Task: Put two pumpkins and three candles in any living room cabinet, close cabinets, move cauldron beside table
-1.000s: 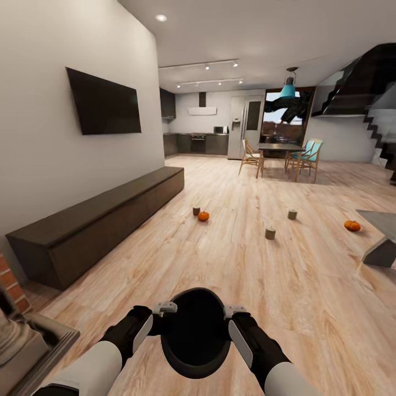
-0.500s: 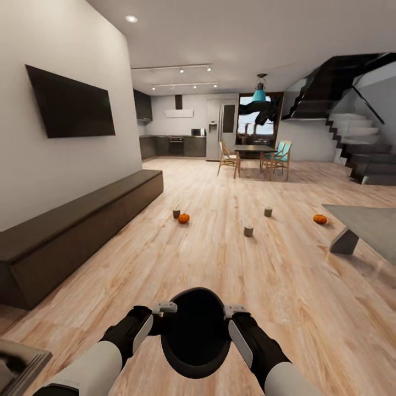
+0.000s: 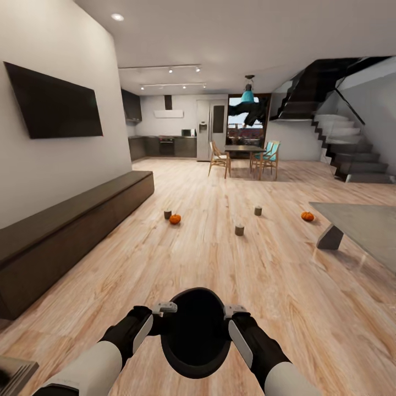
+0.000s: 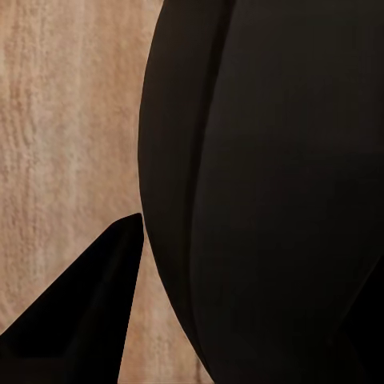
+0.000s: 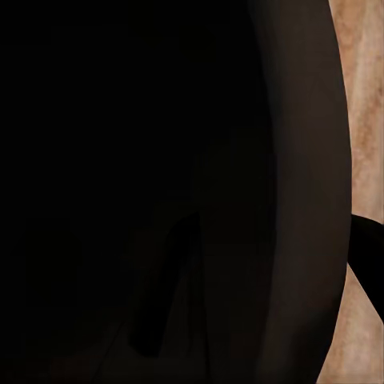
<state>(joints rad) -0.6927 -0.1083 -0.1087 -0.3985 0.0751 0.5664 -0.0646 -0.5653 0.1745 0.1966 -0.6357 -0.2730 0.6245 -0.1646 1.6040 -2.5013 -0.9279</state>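
1. Your left gripper (image 3: 164,308) and right gripper (image 3: 235,311) sit on opposite sides of the cauldron (image 3: 195,330), pressed to its rim; whether the jaws are open or closed on it, I cannot tell, fingertips are hidden by the pot.
2. In left wrist view the cauldron's black belly (image 4: 272,192) is very close to the camera, wood floor (image 4: 64,136) beside it. Right wrist view: again the dark cauldron wall (image 5: 296,200), with a strip of floor at the edge.
3. The cauldron is held between both arms in front of you, mouth facing the head camera, above the floor (image 3: 220,264).
4. Further out on the floor: one candle (image 3: 168,214) just beside a pumpkin (image 3: 175,219), near the far end of the cabinet (image 3: 71,225).
5. Second candle (image 3: 239,230) is about mid-room, third candle (image 3: 258,210) a bit beyond it, both apart from other things.
6. Second pumpkin (image 3: 307,216) lies on the floor near the corner of the grey surface (image 3: 363,220) at your right.
7. The cabinet runs along the left wall under the TV (image 3: 52,104); its fronts look shut.
8. Far back: dining table w/ chairs (image 3: 245,157), kitchen, and stairs (image 3: 352,148) at right.
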